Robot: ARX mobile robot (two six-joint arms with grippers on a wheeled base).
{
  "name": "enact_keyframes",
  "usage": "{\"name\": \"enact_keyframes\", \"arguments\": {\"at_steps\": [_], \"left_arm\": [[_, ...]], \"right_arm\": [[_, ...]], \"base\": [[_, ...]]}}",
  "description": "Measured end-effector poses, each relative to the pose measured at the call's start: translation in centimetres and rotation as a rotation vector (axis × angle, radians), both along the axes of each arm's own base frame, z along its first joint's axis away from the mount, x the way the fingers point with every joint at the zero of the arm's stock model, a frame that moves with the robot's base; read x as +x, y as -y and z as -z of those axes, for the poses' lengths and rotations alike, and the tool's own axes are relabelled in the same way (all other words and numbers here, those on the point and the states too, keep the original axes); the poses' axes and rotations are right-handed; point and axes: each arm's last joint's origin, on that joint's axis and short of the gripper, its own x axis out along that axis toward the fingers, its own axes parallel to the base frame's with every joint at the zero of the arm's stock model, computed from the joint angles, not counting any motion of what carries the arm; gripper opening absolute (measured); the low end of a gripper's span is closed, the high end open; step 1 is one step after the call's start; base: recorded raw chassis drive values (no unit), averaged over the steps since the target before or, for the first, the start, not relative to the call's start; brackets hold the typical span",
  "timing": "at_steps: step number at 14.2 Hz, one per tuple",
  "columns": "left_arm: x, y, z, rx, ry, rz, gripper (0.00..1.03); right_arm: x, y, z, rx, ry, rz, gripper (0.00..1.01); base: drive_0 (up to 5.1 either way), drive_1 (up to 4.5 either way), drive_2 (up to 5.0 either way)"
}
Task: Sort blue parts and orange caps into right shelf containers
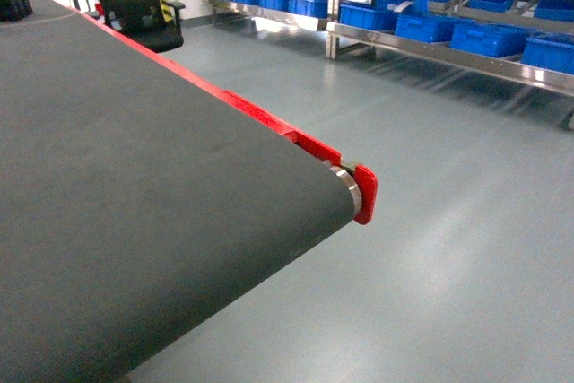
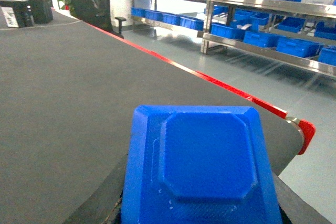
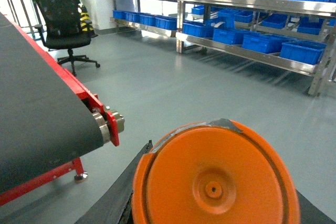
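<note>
A blue part (image 2: 207,156), a flat square piece with cut corners and a raised centre, fills the bottom of the left wrist view. My left gripper (image 2: 202,192) is shut on it, with dark fingers (image 2: 102,198) showing at both sides, above the grey conveyor belt (image 2: 68,93). In the right wrist view a round orange cap (image 3: 212,182) sits in my right gripper (image 3: 220,203), which is shut on it over the floor beside the belt's end. The right shelf containers (image 1: 489,38), bright-blue crates, line steel racks across the floor (image 2: 296,45) (image 3: 302,51). Neither gripper shows in the head view.
The belt (image 1: 134,204) ends at a roller with a red guard (image 1: 365,193). Grey floor (image 1: 430,221) lies between the belt and the racks. A black office chair (image 3: 63,14) stands at the far left, next to the belt's red frame.
</note>
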Motion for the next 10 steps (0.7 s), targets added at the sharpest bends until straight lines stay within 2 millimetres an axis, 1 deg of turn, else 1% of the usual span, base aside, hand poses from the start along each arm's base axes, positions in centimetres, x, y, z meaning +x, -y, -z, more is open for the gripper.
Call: {"name": "enact_keyframes", "arguments": {"at_steps": [10], "left_arm": [[0.00, 0.00, 0.00, 0.000, 0.000, 0.000, 0.42]], "right_arm": [[0.00, 0.00, 0.00, 0.000, 0.000, 0.000, 0.43]], "base": [[-1.6, -1.56, -1.6]]}}
